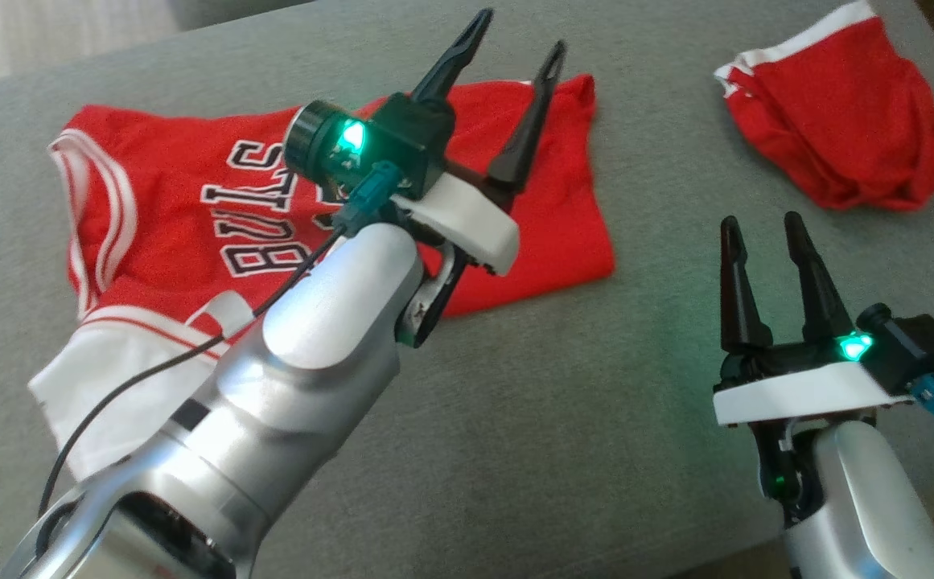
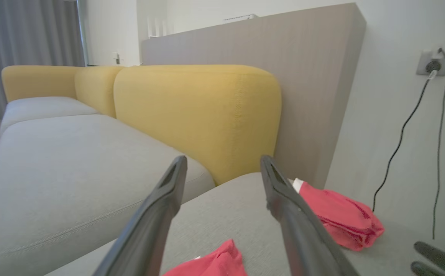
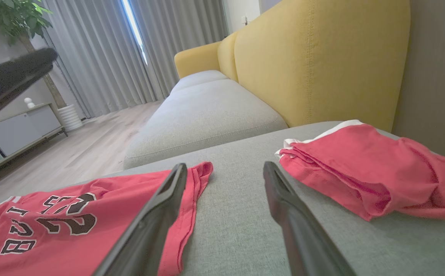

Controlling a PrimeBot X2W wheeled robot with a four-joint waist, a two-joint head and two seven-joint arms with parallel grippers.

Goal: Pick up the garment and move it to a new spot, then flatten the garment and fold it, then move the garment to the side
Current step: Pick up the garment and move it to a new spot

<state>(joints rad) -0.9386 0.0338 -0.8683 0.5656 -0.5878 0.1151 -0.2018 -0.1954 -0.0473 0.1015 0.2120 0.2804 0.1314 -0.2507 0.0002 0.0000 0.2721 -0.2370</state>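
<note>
The left gripper (image 1: 520, 34), its 2 long dark fingers spread wide and holding nothing, is hanging in the air above the right half of a red basketball jersey (image 1: 193, 201) with white trim and black-and-white lettering. Its silver forearm is rising steeply from the lower left of the head view, tilting the fingers up and away. The right gripper (image 1: 760, 223), likewise spread and empty, is pointing forward low over bare fabric, to the right of the jersey and not touching it. Both are hovering over a grey fabric sofa seat (image 1: 531, 434). A bunched red garment with white edging (image 1: 837, 121) is lying near the seat's far right corner, beyond the right gripper. A mustard-yellow back cushion (image 2: 199, 115) is standing behind the seat, with a wall socket (image 2: 432, 63) trailing 2 dark cables to its right. The jersey is lying spread on the seat's left side, lettering up, white cloth showing at its near-left end, partly beneath the left gripper.
</note>
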